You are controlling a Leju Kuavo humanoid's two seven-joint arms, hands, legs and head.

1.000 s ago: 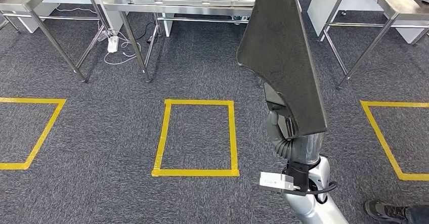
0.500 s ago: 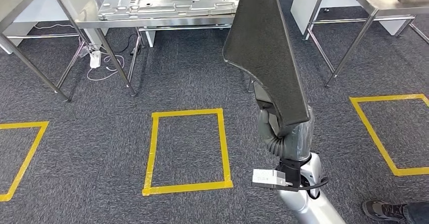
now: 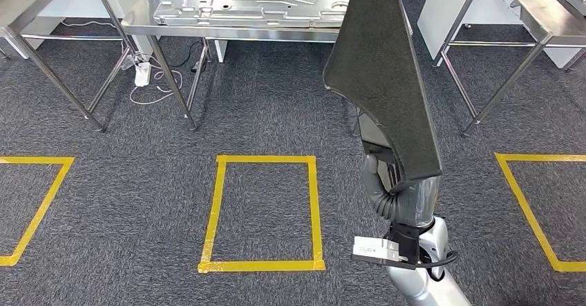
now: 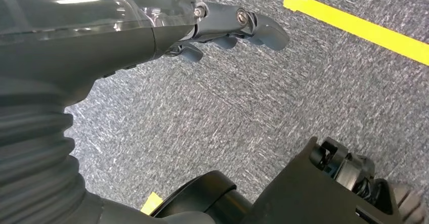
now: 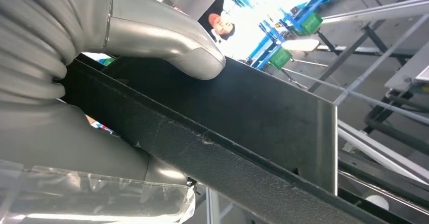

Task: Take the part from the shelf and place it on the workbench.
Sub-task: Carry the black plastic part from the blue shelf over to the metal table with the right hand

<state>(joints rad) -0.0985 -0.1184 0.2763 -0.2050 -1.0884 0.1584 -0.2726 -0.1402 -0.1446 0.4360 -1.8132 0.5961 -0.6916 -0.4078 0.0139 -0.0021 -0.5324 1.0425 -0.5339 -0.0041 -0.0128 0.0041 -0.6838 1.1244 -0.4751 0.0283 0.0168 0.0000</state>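
Note:
My right hand [image 3: 385,182] grips a long black textured part [image 3: 387,78] near its lower end and holds it upright in front of me in the head view. In the right wrist view the grey thumb [image 5: 167,47] presses on the part's flat black face [image 5: 243,113]. Ahead stands the steel workbench [image 3: 235,31] with a stamped metal panel [image 3: 242,2] lying on it. My left hand [image 4: 222,27] hangs over the carpet in the left wrist view, fingers loosely extended and holding nothing.
A yellow tape rectangle [image 3: 214,209] marks the grey carpet before the workbench, and another tape outline [image 3: 525,202] lies to the right. A white power strip [image 3: 143,73] with cables sits under the bench. Further steel tables stand left [image 3: 55,78] and right [image 3: 532,16].
The whole view has shifted, so the camera moved; the tape rectangle and workbench sit slightly differently in frame. The black part stays in my right hand. A shoe at bottom right has left the picture.

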